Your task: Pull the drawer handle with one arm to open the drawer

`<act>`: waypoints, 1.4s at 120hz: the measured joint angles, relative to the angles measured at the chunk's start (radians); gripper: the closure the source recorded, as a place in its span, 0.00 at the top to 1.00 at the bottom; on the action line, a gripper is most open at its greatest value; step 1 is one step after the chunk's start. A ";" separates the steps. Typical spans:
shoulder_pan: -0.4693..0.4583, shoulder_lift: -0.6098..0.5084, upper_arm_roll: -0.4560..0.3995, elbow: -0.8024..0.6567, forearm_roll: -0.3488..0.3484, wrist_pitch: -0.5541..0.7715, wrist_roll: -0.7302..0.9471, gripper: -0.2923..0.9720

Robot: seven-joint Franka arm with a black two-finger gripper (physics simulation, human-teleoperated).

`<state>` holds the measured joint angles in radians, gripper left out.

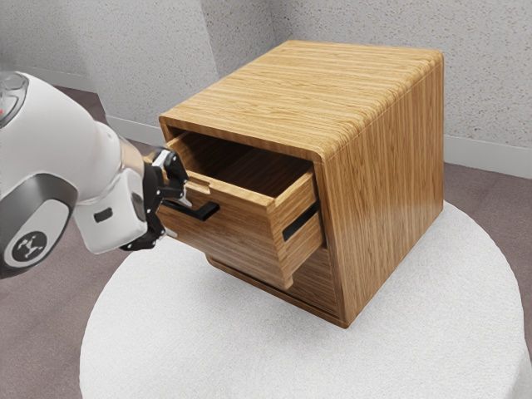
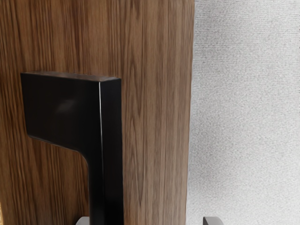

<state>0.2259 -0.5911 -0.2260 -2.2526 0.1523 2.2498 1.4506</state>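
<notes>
A light wooden cabinet [image 1: 382,166] stands on a round white table [image 1: 249,349]. Its upper drawer [image 1: 233,245] is pulled partway out toward the exterior view's left, and its hollow inside shows. A black bar handle [image 1: 204,211] juts from the drawer front. My gripper [image 1: 170,202] is at the handle's near end, open, with one finger above the bar and one below. In the wrist view the handle [image 2: 70,112] stands close against the drawer front [image 2: 154,93]. It lies near one fingertip [image 2: 82,220] and well apart from the other [image 2: 213,220].
A second drawer front sits shut below the open one [image 1: 320,287]. The white tabletop [image 2: 243,117] spreads around the cabinet. Grey speckled walls and a brown floor lie behind. My arm's white body [image 1: 58,183] fills the exterior view's left.
</notes>
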 joint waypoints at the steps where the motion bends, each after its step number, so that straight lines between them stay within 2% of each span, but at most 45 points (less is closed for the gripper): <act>1: 0.000 -0.002 0.000 -0.002 0.000 0.000 0.000 0.42; 100: 0.010 -0.137 -0.001 -0.106 -0.023 -0.008 -0.002 0.43; 139: 0.012 -0.246 -0.001 -0.177 -0.045 -0.022 -0.002 0.44; 168: 0.012 -0.256 -0.001 -0.184 -0.051 -0.033 -0.003 0.45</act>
<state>0.2380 -0.8466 -0.2271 -2.4362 0.1011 2.2166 1.4480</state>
